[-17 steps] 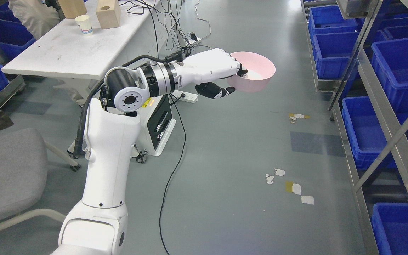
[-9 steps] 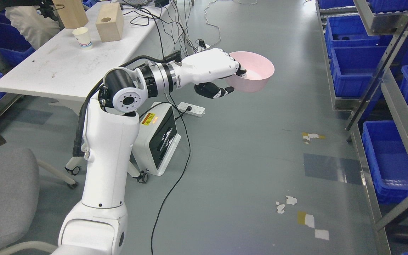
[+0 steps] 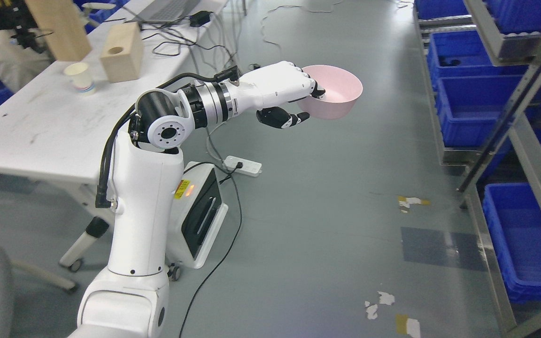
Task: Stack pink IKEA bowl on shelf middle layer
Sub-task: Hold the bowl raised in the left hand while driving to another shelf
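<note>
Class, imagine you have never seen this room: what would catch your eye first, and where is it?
First, the white left arm rising from the bottom left, its hand gripping the rim of a pink bowl held in the air above the grey floor. Next, the blue bins on the metal shelves along the right, and the white table at left.

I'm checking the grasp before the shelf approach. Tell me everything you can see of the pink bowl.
The round pale pink bowl, seemingly smooth matte plastic, is held in the air above the grey floor, upright and tipped slightly. It looks empty and plain, with a wide rim and sloping wall. The white left hand pinches its near rim, dark fingertips inside, the thumb under the outer wall. Nothing else touches it; it is not yet on the shelf.
</note>
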{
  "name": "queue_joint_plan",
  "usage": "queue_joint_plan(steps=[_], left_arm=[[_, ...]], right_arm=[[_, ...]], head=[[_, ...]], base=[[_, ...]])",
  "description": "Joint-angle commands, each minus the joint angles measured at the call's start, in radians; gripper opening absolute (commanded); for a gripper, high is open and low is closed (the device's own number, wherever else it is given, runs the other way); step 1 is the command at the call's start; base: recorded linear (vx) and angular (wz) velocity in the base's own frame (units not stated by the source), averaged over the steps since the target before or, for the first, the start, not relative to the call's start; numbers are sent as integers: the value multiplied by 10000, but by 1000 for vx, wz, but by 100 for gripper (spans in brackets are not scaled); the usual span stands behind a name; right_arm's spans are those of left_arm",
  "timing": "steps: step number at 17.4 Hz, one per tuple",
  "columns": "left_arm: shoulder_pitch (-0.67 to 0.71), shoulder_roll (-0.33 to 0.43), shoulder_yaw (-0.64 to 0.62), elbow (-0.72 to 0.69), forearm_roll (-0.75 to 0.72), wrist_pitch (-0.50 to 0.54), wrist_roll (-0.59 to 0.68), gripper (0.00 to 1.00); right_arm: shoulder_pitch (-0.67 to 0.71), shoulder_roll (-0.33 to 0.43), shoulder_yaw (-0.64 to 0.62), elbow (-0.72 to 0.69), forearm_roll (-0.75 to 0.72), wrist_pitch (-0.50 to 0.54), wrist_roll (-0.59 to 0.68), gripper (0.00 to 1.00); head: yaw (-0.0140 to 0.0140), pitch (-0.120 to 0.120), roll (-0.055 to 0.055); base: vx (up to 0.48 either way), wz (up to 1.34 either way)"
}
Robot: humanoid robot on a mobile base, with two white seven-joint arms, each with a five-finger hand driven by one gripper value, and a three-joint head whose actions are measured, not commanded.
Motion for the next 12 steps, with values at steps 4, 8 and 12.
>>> queue_joint_plan(steps=[4,8,12], left_arm=[[0,174,-433,-1,168,-84,3,5],[-167,174,-572,-16,566,-527,18,5],[-1177,174,-1122,-78,2127,-1387,18,5]], right_arm=[[236,-175,2,-174,2,3,0,100],[236,-175,-13,-174,2,3,0,100],[236,-175,2,-174,2,3,0,100]], head=[[0,0,0],[0,0,0],[0,0,0]], base=[[246,-1033],[175,-1115],[111,-1156]])
